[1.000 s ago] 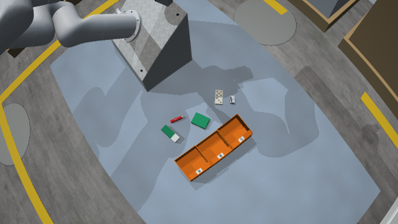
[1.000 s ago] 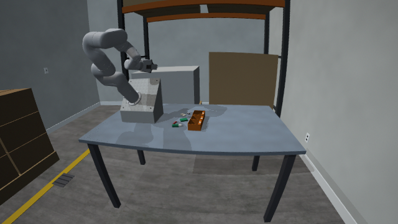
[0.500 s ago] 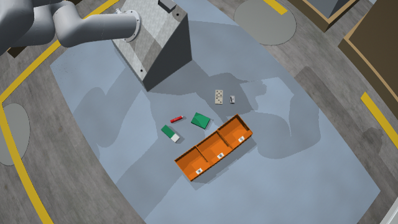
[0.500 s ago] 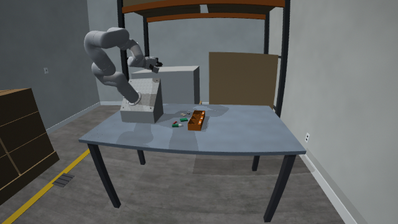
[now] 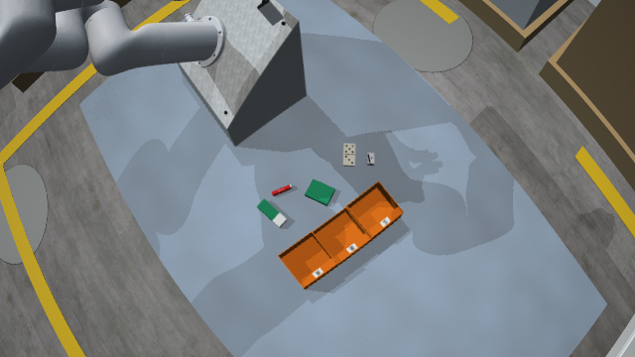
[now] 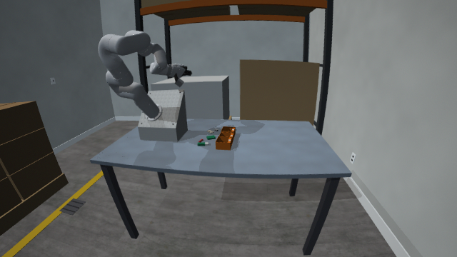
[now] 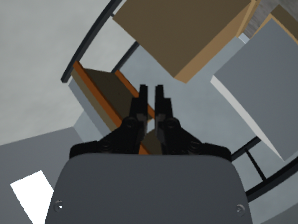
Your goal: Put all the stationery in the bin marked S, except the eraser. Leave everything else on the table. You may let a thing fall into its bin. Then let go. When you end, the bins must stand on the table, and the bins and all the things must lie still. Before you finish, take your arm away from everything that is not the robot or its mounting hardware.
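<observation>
A grey table [image 6: 271, 153] is seen in the middle of the exterior view, with a sloped grey pedestal [image 6: 164, 118] at its left rear. From this pedestal the grey arm [image 6: 118, 68] is bent upward, and the gripper [image 6: 186, 73] is held high above the pedestal, well apart from everything on the table. In the wrist view the two black fingers are seen almost closed, with only a thin slit between them and nothing gripped; they are pointed at a brown box [image 7: 186, 16] and an orange shelf beam [image 7: 100, 99].

In the top view, an orange tray [image 5: 342, 235] of three bins is laid diagonally just below the centre of the frame, each bin carrying a small white label too small to be read. All three bins are seen without contents. Left of the tray's upper end a green notebook [image 5: 319, 191] is placed, near but not touching it. Further left a small red marker [image 5: 282, 189] is seen, and just below it a green and white eraser [image 5: 272, 213]. Above the tray, a pale domino [image 5: 349, 154] with black dots is laid, and just right of it a small grey sharpener [image 5: 370, 158].
</observation>
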You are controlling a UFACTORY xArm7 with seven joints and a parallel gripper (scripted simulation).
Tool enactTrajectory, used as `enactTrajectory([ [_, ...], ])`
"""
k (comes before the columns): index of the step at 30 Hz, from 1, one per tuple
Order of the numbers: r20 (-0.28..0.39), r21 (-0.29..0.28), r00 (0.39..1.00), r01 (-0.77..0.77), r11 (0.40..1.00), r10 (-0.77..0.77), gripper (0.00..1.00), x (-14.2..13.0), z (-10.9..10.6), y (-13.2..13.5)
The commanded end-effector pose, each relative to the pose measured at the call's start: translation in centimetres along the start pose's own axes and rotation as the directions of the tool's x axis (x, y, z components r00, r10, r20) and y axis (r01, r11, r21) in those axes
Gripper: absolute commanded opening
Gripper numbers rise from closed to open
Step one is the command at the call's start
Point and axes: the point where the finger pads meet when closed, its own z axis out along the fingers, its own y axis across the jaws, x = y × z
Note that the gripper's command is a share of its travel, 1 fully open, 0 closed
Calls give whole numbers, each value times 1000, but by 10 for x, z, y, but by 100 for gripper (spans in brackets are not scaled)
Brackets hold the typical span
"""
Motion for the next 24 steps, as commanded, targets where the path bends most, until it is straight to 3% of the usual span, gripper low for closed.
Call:
enactTrajectory([
  [1, -32, 30, 988, -150, 988, 151, 7, 8, 10, -16],
  [3, -32, 30, 988, -150, 988, 151, 7, 8, 10, -16],
  [4, -50, 49, 971, -233, 971, 235, 7, 8, 10, -16],
  [8, -69, 76, 940, -330, 941, 335, 7, 16, 16, -26],
  [18, -100, 168, 795, -579, 798, 598, 7, 34, 27, -45],
  [20, -100, 168, 795, -579, 798, 598, 7, 34, 27, -45],
  [21, -101, 193, 748, -632, 750, 656, 7, 39, 29, -50],
  [24, -100, 223, 690, -687, 692, 717, 7, 43, 31, -54],
])
